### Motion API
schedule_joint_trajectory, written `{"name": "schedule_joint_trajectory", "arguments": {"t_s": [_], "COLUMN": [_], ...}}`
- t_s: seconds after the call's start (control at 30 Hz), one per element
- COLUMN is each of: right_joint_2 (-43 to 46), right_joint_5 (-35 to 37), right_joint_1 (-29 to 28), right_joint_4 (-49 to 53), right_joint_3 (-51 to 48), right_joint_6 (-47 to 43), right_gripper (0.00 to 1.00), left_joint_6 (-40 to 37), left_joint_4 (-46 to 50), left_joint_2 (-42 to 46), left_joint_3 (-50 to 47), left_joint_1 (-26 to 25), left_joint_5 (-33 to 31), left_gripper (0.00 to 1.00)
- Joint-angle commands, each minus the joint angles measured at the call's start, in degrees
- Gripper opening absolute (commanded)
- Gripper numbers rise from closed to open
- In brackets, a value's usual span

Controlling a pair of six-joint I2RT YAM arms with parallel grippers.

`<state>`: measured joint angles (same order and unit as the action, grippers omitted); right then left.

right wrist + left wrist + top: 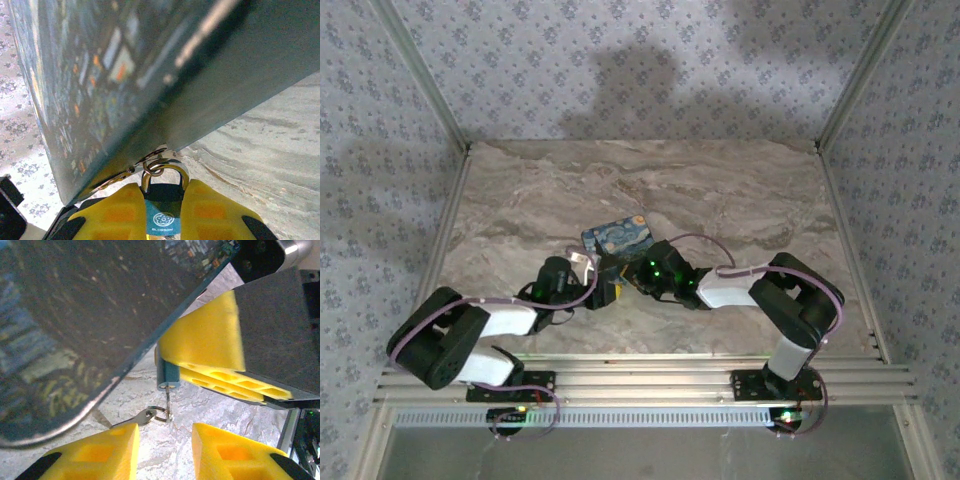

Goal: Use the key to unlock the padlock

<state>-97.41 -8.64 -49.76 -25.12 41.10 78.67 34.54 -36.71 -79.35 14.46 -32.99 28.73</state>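
The padlock [164, 216] is a small teal block with a brass shackle [165, 169], and my right gripper [164, 189] is shut on its body. The shackle hooks through the clasp of a large blue starry-print case [125, 65] [615, 235]. In the left wrist view the padlock's underside [168, 379] sticks out from the right gripper's yellow fingers [210, 342]. The thin key [169, 399] hangs from its keyhole, with a ring [162, 414] and a second key [139, 418] attached. My left gripper [165, 452] is open just short of the key, nothing between its fingers. Both grippers [620, 280] meet in front of the case.
The starry-print case [75, 315] looms close over the left wrist camera. It lies on a marble-patterned tabletop [740, 200] ringed by patterned walls and metal posts [845, 90]. Bare table lies to the left, right and behind the case.
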Motion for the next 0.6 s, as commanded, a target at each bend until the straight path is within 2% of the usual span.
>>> {"name": "schedule_joint_trajectory", "arguments": {"t_s": [0.0, 0.57], "right_joint_2": [0.16, -0.68], "right_joint_5": [-1.04, -1.46], "right_joint_1": [-0.33, -0.48], "right_joint_4": [-2.12, -2.62], "right_joint_3": [1.26, 1.61], "right_joint_6": [0.91, 1.22], "right_gripper": [0.00, 0.00], "left_joint_6": [-0.69, 0.17], "left_joint_4": [-2.99, -5.57], "left_joint_2": [-1.02, -3.18], "left_joint_3": [0.82, 2.08], "left_joint_1": [0.25, 0.05], "left_joint_5": [0.79, 1.49], "left_gripper": [0.34, 0.31]}}
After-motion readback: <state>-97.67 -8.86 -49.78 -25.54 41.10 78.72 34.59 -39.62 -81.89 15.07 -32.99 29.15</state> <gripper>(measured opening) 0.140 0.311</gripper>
